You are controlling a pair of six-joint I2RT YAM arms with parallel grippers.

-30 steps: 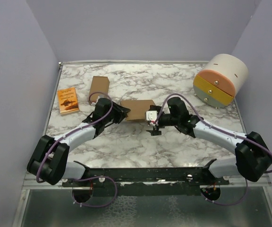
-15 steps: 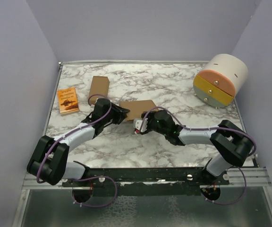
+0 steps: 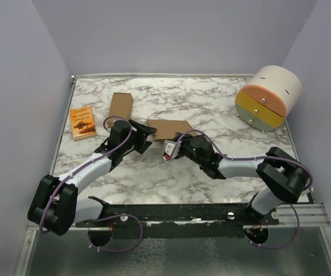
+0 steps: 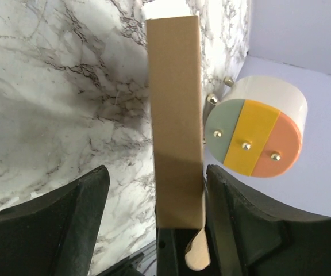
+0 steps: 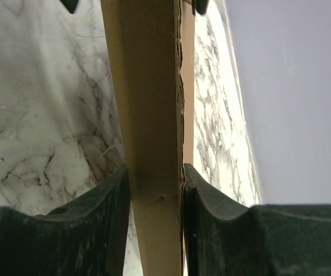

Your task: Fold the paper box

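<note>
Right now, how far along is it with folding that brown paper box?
Partway, I'd guess. Done: at least one fold, since two layers of the paper box lie together in the right wrist view. In hand: the right pincer is clamped on its edge; the left pincer stands open around it. Left: finishing the box; which flaps remain I cannot tell.

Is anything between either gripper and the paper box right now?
Nothing visible. The right gripper pinches the paper box at its edge, and the left gripper straddles it with open jaws, only bare table showing in the gap.
</note>
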